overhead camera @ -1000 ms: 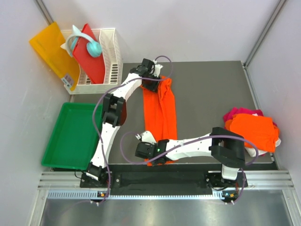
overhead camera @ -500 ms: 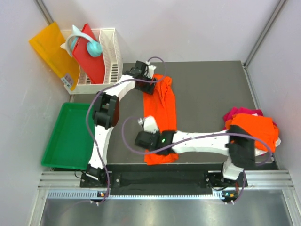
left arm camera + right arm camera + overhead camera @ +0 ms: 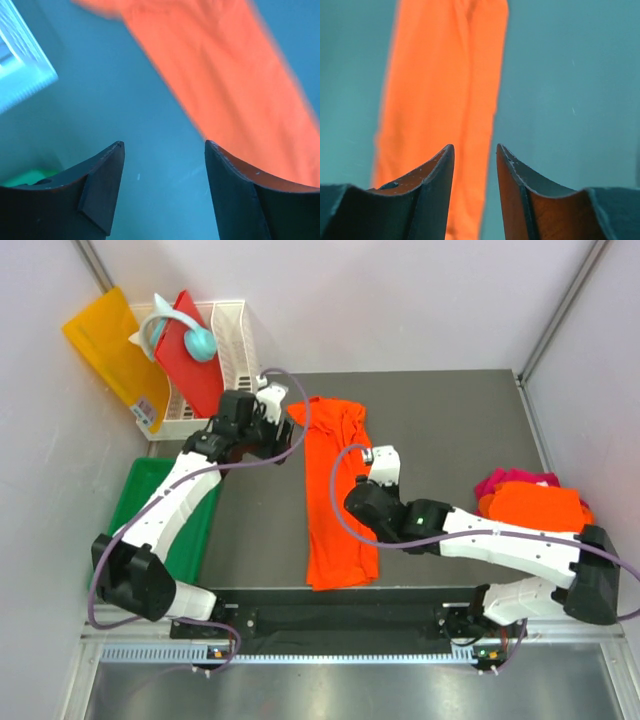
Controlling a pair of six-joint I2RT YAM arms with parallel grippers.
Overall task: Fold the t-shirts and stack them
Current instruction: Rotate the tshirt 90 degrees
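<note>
Top: one orange t-shirt (image 3: 338, 495) lies as a long strip at centre of bench (image 3: 450, 420), far edge to near edge; second orange t-shirt (image 3: 535, 515) over one magenta t-shirt (image 3: 505, 480) at right edge | Left wrist: left gripper (image 3: 162, 145) open, empty, beside strip | Right wrist: right gripper (image 3: 474, 147) open, empty; recommended: grasp both near-end corners, fold evenly onto far end.

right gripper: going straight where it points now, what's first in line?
Most likely the orange t-shirt, near its edge by the bare table: it fills the gap ahead of the right gripper. Depth is unclear.
</note>
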